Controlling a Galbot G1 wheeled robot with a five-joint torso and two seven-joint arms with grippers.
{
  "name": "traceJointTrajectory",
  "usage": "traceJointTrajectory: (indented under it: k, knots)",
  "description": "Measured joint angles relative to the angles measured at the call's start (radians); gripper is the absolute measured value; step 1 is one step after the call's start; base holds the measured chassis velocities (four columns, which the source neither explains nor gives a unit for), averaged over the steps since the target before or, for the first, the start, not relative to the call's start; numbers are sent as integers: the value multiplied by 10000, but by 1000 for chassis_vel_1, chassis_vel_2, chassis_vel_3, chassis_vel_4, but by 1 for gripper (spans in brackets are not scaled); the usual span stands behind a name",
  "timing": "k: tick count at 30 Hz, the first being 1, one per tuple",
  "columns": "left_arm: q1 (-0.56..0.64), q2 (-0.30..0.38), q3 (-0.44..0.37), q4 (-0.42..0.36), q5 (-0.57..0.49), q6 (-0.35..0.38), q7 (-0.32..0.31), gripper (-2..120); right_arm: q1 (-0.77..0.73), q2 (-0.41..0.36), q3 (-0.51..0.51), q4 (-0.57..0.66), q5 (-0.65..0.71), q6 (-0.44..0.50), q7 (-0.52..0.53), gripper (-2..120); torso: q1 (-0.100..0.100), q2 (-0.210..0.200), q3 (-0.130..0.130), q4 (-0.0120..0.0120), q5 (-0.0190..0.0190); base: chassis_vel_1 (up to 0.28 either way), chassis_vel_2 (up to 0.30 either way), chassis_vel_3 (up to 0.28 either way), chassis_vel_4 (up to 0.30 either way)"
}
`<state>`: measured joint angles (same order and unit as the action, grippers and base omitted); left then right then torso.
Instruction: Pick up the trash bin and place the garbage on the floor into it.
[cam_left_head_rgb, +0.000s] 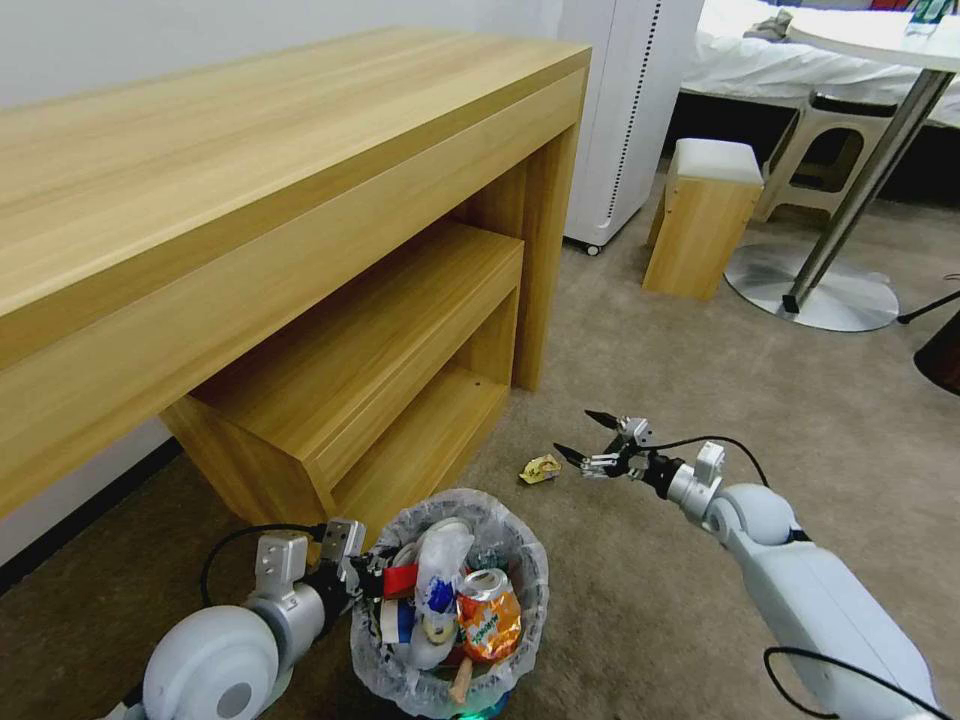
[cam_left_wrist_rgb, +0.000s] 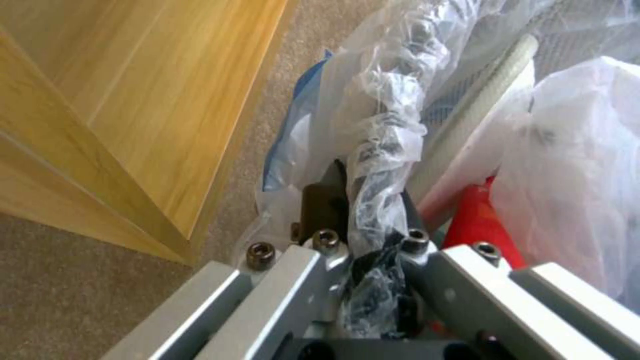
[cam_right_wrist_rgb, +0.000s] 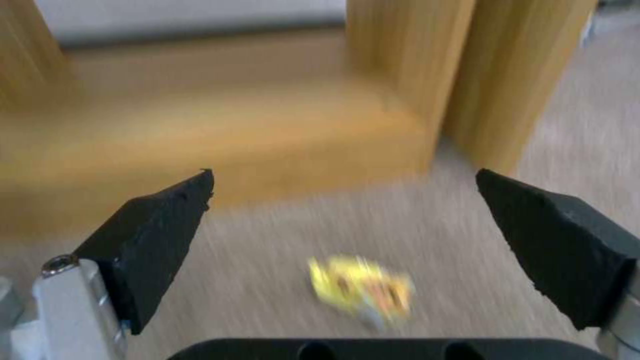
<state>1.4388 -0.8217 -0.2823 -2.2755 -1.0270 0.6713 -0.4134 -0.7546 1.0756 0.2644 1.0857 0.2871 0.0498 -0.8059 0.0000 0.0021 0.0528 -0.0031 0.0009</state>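
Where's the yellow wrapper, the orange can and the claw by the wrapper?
yellow wrapper (cam_left_head_rgb: 540, 468), head view, middle of the crumpled paper on the carpet.
orange can (cam_left_head_rgb: 489, 615), head view, its crushed side, inside the bin.
right claw (cam_left_head_rgb: 592, 438), head view, between its open fingertips.

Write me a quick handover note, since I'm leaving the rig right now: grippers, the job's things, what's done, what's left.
Left gripper: shut on the bagged rim of the trash bin, beside the wooden desk.
Right gripper: open, empty, low over the floor, close to the yellow wrapper.
Done: the bin holds an orange can, cups and other litter.
Left: the wrapper lies on the carpet, not yet gripped.
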Motion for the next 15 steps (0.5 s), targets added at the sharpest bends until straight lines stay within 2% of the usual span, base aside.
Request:
traceJointTrajectory:
  k: [1, 3, 5, 6, 7, 10, 15]
  knots:
    - [0, 4, -3, 3, -4, 0, 6, 0, 433, 269, 19, -694, -586, 148, -186, 100, 0, 0, 0, 6, 0, 0, 0, 0, 0]
    - [-8, 10, -4, 5, -9, 0, 15, 0, 678, 452, 34, -1115, -895, 251, -250, 100, 0, 0, -1, 11, -1, 0, 0, 0, 0]
    - [-77, 21, 21, 30, -38, 0, 26, 0, 1263, 972, 80, -2255, -1610, 637, -316, 100, 0, -1, 0, 9, -2, 0, 0, 0, 0]
    - [-77, 21, 21, 30, -38, 0, 26, 0, 1263, 972, 80, -2255, -1610, 637, -316, 100, 0, -1, 0, 9, -2, 0, 0, 0, 0]
    - [-104, 19, 49, 41, -46, 0, 29, 0, 1544, 1247, 87, -2819, -1886, 800, -285, 100, 0, -1, 0, 11, 1, 0, 0, 0, 0]
    - [-140, -26, 83, 68, -48, -2, 33, 0, 1889, 1610, 67, -3523, -2221, 892, -135, 100, 0, -1, 0, 9, -3, 0, 0, 0, 0]
    - [-180, -151, 104, 105, -48, -10, 40, 0, 2512, 2292, 21, -4927, -3733, 1096, 667, 100, 0, 0, -1, 8, -3, 0, 0, 0, 0]
